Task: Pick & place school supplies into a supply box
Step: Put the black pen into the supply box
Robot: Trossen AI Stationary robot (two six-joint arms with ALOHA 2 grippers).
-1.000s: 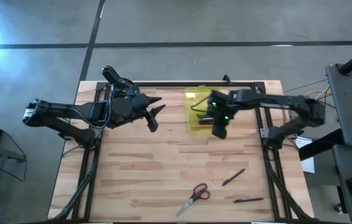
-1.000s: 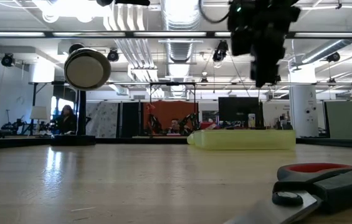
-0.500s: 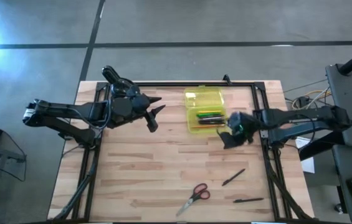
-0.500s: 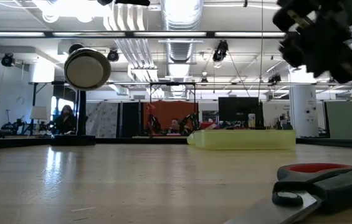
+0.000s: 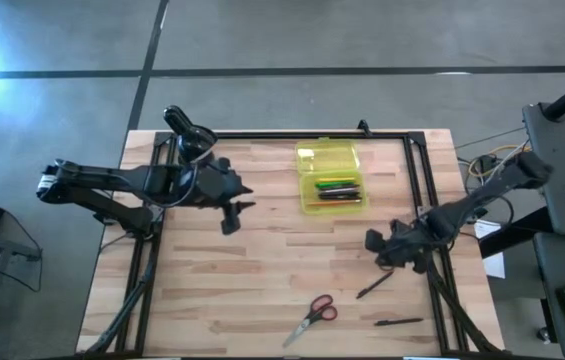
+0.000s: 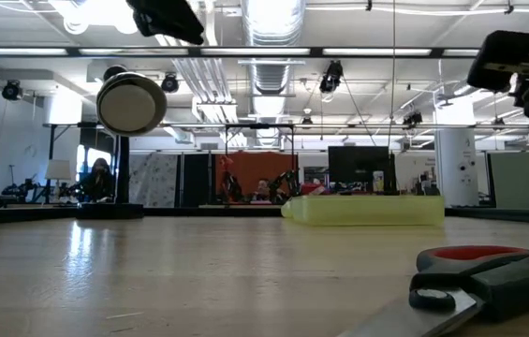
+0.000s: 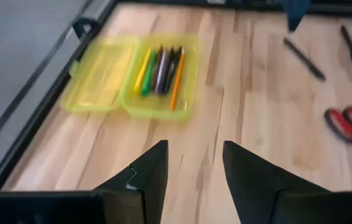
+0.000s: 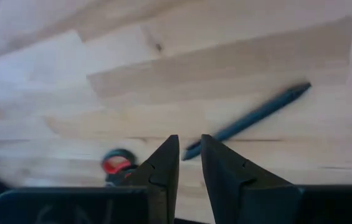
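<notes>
Pens already fill the supply box [image 5: 331, 178], which lies open toward twelve o'clock on the desk [image 5: 262, 260], its lid folded flat on the far side so the tray can be reached from above. In the left wrist view the yellow, green, dark and orange pens [image 7: 159, 68] lie side by side along the tray's length, the only way they fit.

Three supplies are not yet packed: a black pen [image 5: 374, 285] near four o'clock, a second black pen [image 5: 399, 322] at five o'clock by the near edge, and the red-handled scissors [image 5: 311, 316] at six o'clock.

The right gripper [image 5: 386, 246] hangs low at about three to four o'clock, just beside the first black pen; its wrist view looks down past narrowly parted fingers [image 8: 162, 167] holding nothing, with that pen [image 8: 248, 121] just ahead. Probably it is lining up along the pen for a grasp across its thin body.

The left gripper [image 5: 234, 208] is sinking at about ten o'clock, jaws apart and empty, well clear of the box so the other arm has room.
</notes>
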